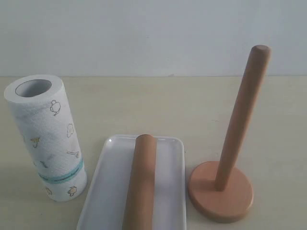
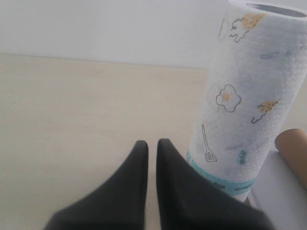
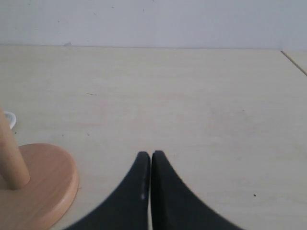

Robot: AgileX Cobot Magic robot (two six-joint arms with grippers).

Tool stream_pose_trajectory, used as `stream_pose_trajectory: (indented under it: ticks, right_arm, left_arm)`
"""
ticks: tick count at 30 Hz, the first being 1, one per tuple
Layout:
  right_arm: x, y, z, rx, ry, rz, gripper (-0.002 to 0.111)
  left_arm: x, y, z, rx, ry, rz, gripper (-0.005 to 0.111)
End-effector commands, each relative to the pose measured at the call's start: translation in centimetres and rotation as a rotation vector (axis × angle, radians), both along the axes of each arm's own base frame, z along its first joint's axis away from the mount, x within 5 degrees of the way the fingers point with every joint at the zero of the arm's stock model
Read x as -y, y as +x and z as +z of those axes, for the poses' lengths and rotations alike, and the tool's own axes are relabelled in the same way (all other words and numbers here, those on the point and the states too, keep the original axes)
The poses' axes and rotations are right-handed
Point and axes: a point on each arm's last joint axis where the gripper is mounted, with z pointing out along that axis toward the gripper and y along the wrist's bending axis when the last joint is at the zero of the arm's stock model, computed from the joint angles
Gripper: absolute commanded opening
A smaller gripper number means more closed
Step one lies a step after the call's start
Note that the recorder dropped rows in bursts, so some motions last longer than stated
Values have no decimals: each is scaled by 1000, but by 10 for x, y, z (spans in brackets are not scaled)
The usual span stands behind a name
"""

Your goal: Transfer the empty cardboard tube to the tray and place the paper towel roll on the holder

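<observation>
brown cardboard tube [image 1: 142, 182] lies lengthwise inside the white tray [image 1: 108, 191]. paper towel roll [image 1: 48, 139] stands upright on the table [image 1: 144, 100], just left of the tray in the exterior view. holder [image 1: 220, 191] stands right of the tray, pole bare. left gripper [image 2: 152, 146]: fingers nearly together, thin slit, holding nothing, just beside the roll. right gripper [image 3: 151, 155]: fingers pressed together, empty, near the holder's base.

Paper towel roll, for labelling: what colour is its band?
Teal band on the paper towel roll; exterior view.
</observation>
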Motion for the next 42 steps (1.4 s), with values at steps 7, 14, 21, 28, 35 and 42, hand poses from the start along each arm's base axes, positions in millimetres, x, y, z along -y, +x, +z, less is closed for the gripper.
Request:
stream_pose_trajectory:
  ticks: [7,14,21,28,35,42]
  right_arm:
    - [1,0,1,9,-8,-7,0]
    - [1,0,1,9,-8,-7,0]
    - [1,0,1,9,-8,-7,0]
    - [1,0,1,9,-4,-8,0]
    - [1,0,1,9,-4,-8,0]
    - [1,0,1,9,-4,-8,0]
  left_arm:
    - [0,0,-1,2,-5,6,6]
    - [0,0,-1,2,-5,6,6]
    - [0,0,-1,2,-5,6,6]
    - [-3,2,18,208,-19,33,6]
    - [-9,-8,60,687,13,104,6]
    - [-4,14,46,473,133,58,6]
